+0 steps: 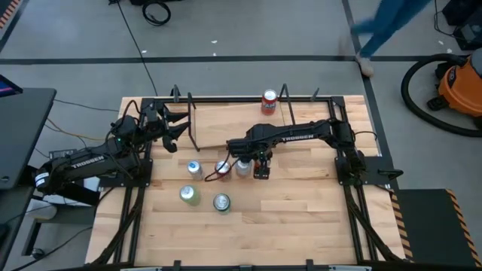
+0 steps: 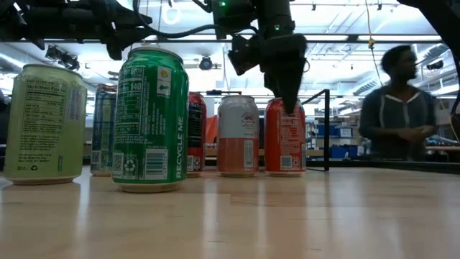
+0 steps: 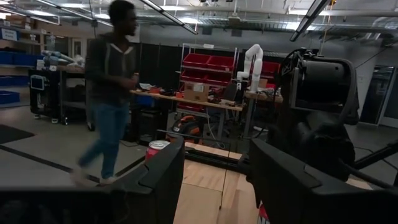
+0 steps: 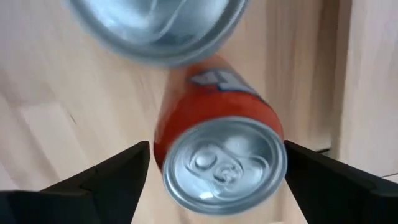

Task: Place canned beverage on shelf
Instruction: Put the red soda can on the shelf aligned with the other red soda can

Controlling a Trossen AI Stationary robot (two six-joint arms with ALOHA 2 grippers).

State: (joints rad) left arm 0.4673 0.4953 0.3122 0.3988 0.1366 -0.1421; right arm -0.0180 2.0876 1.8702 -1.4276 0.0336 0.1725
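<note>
The left arm waits at the table's [image 1: 301, 211] left rear corner, its left pincer [image 1: 179, 129] held above the boards with fingers apart, aimed toward the shelf [image 1: 226, 120]. In the left wrist view the same pincer [image 3: 217, 152] shows a clear gap between its two dark fingers. Just right of it stand the shelf's thin black rods. A red can [image 1: 269, 102] stands upright toward the shelf's right end, near the rods there. Whether it rests on the shelf's board cannot be told. In front of the shelf, a loose cluster of upright cans stands mid-table: a pale green can [image 1: 189, 195] and a dark green can [image 1: 221, 202] nearest the front edge, with a blue-topped can [image 1: 194, 168], a dark red can [image 1: 224, 169] and a pale pink can [image 1: 242, 165] in a row behind them. At the right end of that row the right arm reaches in from the table's right side, and the right pincer [image 1: 261, 172] points straight down over an orange can [image 2: 285, 140]. The right wrist view shows the pincer [image 4: 216, 149] spread apart, one finger on either side of the orange can's [image 4: 227, 162] silver top and not gripping it, the can upright on the table. From the low view the pincer's [image 2: 287, 97] tip reaches about the can's rim. A person [image 2: 399, 108] is beyond the table's far right.
</note>
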